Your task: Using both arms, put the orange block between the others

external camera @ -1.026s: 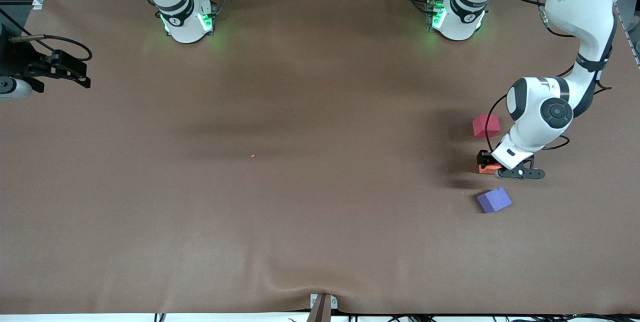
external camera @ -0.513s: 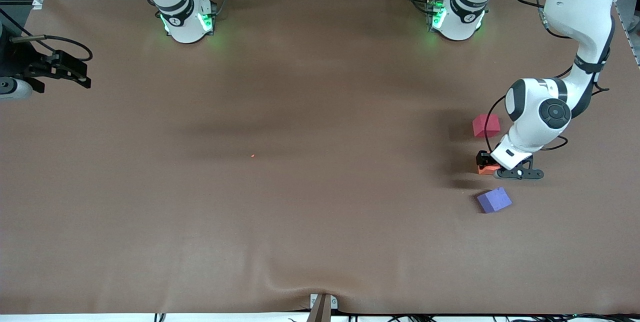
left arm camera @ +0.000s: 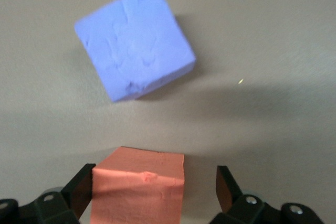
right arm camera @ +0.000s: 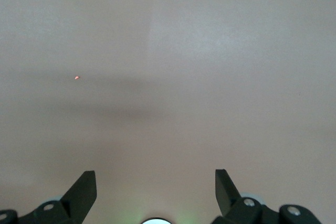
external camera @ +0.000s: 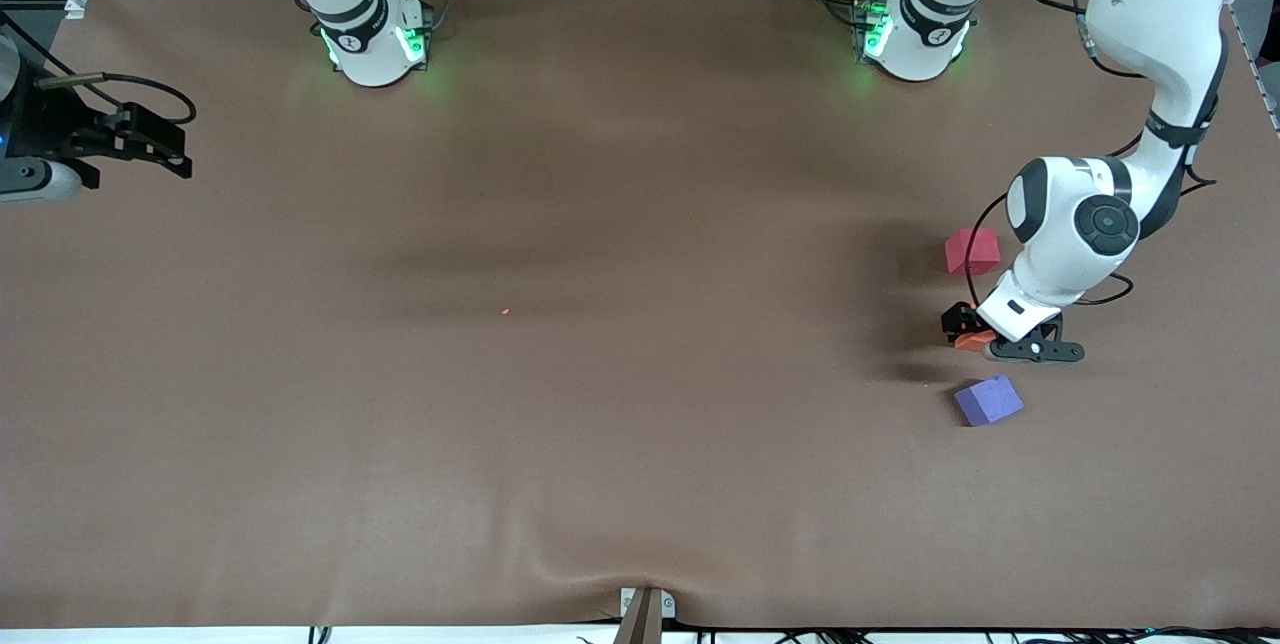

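The orange block (external camera: 967, 341) (left arm camera: 139, 187) rests on the brown table between the pinkish-red cube (external camera: 972, 251) and the purple-blue cube (external camera: 988, 400) (left arm camera: 134, 40). My left gripper (external camera: 963, 328) (left arm camera: 155, 177) stands open around the orange block, low over the table. One finger sits beside the block's side, and the other stands clear with a gap. My right gripper (external camera: 155, 139) (right arm camera: 153, 182) waits open over the table at the right arm's end, nothing between its fingers.
Both arm bases (external camera: 375, 39) (external camera: 910, 34) stand along the table's top edge. A tiny orange speck (external camera: 505, 311) (right arm camera: 77, 77) lies mid-table. A bracket (external camera: 645, 609) sits at the table edge nearest the front camera.
The left gripper's fingers have opened and let go of the orange block, which stays on the table. The right gripper has shifted slightly.
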You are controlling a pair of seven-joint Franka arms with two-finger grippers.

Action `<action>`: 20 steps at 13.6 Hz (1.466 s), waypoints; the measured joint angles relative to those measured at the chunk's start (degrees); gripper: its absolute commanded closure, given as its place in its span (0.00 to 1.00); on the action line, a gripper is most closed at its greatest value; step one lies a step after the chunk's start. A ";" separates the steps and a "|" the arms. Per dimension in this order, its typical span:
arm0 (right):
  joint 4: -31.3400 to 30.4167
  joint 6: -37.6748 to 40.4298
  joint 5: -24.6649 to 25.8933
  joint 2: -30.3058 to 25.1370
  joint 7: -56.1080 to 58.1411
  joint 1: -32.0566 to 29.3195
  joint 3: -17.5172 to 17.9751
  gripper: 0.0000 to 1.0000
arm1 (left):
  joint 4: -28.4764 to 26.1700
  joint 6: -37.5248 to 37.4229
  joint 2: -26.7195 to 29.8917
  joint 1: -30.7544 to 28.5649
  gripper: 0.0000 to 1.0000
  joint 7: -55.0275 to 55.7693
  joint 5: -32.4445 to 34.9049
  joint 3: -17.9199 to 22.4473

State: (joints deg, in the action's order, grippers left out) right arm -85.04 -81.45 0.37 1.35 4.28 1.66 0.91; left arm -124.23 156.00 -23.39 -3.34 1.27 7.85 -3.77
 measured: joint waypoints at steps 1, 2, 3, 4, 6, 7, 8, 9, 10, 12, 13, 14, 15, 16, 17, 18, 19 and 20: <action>0.00 0.04 0.00 0.03 0.00 0.00 0.00 0.00 | 0.24 -1.15 1.07 0.01 0.00 0.02 0.00 -0.46; 0.00 0.05 0.00 0.03 0.00 0.00 0.00 0.00 | 0.76 -3.35 2.36 0.01 0.00 0.03 0.00 -0.78; 0.00 0.05 0.00 0.03 0.00 0.00 0.00 0.00 | 1.45 -6.04 3.66 0.01 0.00 0.03 0.00 -0.92; 0.00 0.05 0.00 0.03 0.00 0.00 0.00 0.00 | 2.18 -8.62 4.88 0.00 0.00 -0.02 0.00 -0.93; 0.02 0.04 0.00 0.03 0.00 0.00 -0.01 0.00 | 3.49 -12.51 6.96 -0.05 0.00 -0.11 0.00 -0.93; 0.03 0.04 0.00 0.03 -0.01 0.00 -0.01 0.00 | 4.47 -14.63 7.84 -0.04 0.00 -0.13 0.00 -0.98; 0.07 0.02 0.00 0.03 -0.01 0.00 -0.01 0.00 | 6.26 -17.90 8.69 -0.05 0.00 -0.18 0.00 -1.35; 0.14 0.02 0.00 0.01 -0.02 0.00 -0.01 0.00 | 9.19 -22.79 9.47 -0.10 0.00 -0.18 0.00 -2.34; 0.20 0.01 0.00 0.00 -0.02 0.00 -0.01 0.00 | 13.18 -28.72 10.09 -0.08 0.00 -0.18 0.00 -3.64; 0.31 -0.01 0.00 -0.02 -0.03 0.00 -0.02 0.00 | 22.55 -40.09 10.85 0.10 0.00 -0.18 0.00 -5.44; 0.33 -0.02 0.00 -0.02 -0.03 -0.01 -0.07 0.00 | 26.57 -44.26 11.14 0.10 0.00 -0.18 0.00 -5.95; 0.35 -0.03 0.00 -0.02 -0.04 -0.04 -0.14 0.00 | 30.10 -47.95 11.33 0.09 0.00 -0.18 -0.01 -6.25; 0.36 -0.04 0.00 -0.02 -0.04 -0.06 -0.22 0.00 | 33.37 -51.38 11.40 0.06 0.00 -0.18 -0.01 -6.53; 0.37 -0.05 0.00 -0.01 -0.04 -0.07 -0.27 0.00 | 36.32 -54.55 11.43 0.05 0.00 -0.18 -0.01 -6.85; 0.38 -0.05 0.00 -0.01 -0.04 -0.07 -0.30 0.00 | 39.06 -57.80 11.47 0.06 0.00 -0.18 -0.01 -7.19; 0.38 -0.06 0.00 -0.02 -0.04 -0.06 -0.31 0.00 | 41.32 -60.83 11.67 0.06 0.00 -0.16 -0.01 -7.45; 0.39 -0.06 0.00 -0.02 -0.04 -0.07 -0.31 0.00 | 42.87 -62.64 12.28 0.06 0.00 -0.08 -0.11 -7.57; 0.39 -0.06 0.00 -0.02 -0.04 -0.07 -0.32 0.00 | 43.69 -63.67 13.40 0.03 0.00 -0.03 -0.60 -7.57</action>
State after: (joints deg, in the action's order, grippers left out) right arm -84.64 -81.51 0.37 1.33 4.24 1.59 0.59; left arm -80.54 92.33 -9.99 -3.32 1.24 7.25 -11.34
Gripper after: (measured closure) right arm 0.000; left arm 0.000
